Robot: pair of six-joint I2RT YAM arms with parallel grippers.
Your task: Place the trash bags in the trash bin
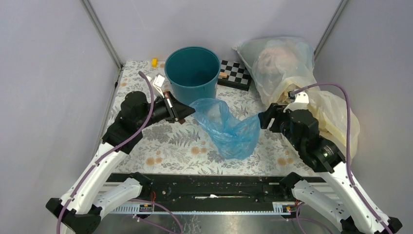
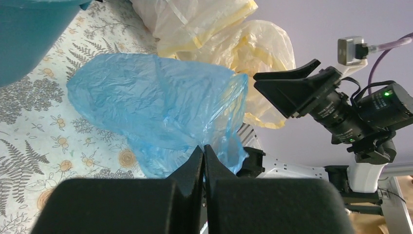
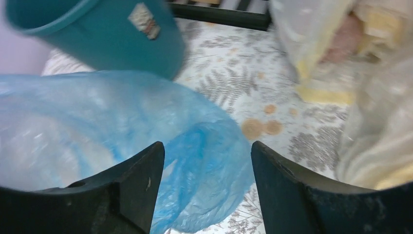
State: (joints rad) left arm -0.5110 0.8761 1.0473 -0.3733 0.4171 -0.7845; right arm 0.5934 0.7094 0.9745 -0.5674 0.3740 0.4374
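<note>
One trash bag (image 1: 229,129), we're grasping it.
Left gripper (image 2: 203,148) pinching, right gripper (image 3: 207,147) gaping; next needs lifting into the far trash bin (image 1: 195,88).

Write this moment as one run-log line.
left pincer: shut on blue trash bag | right pincer: open, facing bag | teal trash bin: upright, bag not yet inside
</note>
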